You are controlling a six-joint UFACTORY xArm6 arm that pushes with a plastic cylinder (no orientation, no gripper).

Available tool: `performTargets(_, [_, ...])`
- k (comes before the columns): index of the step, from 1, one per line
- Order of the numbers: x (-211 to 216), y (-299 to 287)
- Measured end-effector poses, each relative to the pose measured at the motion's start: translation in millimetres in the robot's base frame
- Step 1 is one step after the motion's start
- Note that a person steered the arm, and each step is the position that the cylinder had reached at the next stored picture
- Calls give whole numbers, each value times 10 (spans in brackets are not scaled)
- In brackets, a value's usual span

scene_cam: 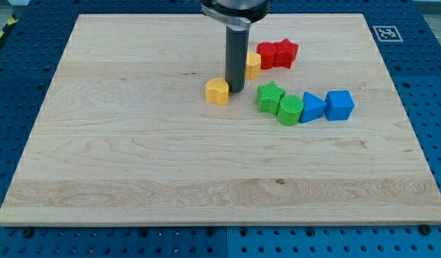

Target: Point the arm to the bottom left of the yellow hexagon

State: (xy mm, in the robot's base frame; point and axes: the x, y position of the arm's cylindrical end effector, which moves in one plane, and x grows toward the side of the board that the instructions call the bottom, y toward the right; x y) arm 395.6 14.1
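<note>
The yellow hexagon [253,64] sits on the wooden board near the view's top centre, partly hidden behind my rod. My tip [235,89] rests on the board just to the hexagon's bottom left. A yellow heart-shaped block [217,91] lies right next to the tip on its left.
A red block [267,55] and a red star [286,51] sit to the hexagon's upper right. A green star [270,96], a green round block [290,110], a blue triangle [313,107] and a blue cube [339,104] form a row at the right. The wooden board [134,158] lies on a blue base.
</note>
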Motion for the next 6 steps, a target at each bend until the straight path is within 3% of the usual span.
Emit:
performTargets(2, [0,-354])
performTargets(6, [-80,56])
